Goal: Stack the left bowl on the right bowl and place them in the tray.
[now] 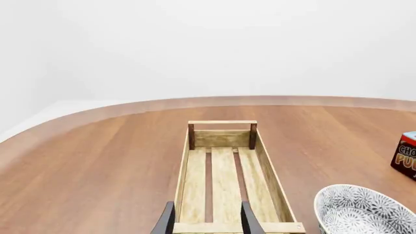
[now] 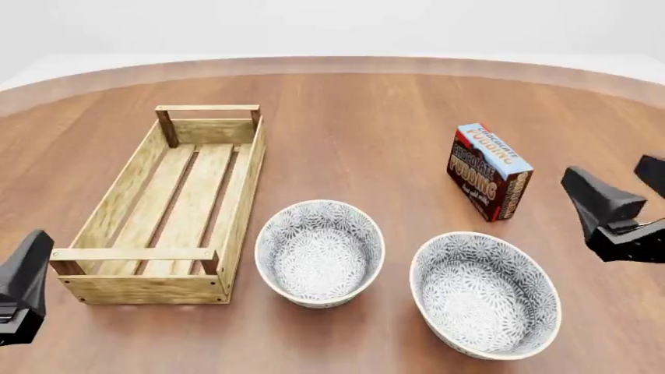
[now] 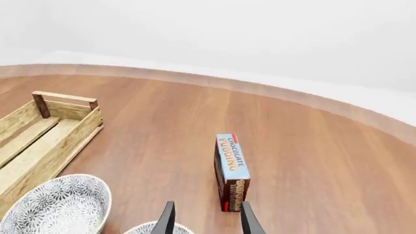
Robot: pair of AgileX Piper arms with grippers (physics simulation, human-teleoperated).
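While both pincers gape empty, two patterned bowls sit beside the slatted tray.

the only readable print was on the pudding box: its blue top face read "chocolate pudding" in the right wrist view. in the front view the same box showed "pudding" on its dark side; the smaller print was too blurred to read.
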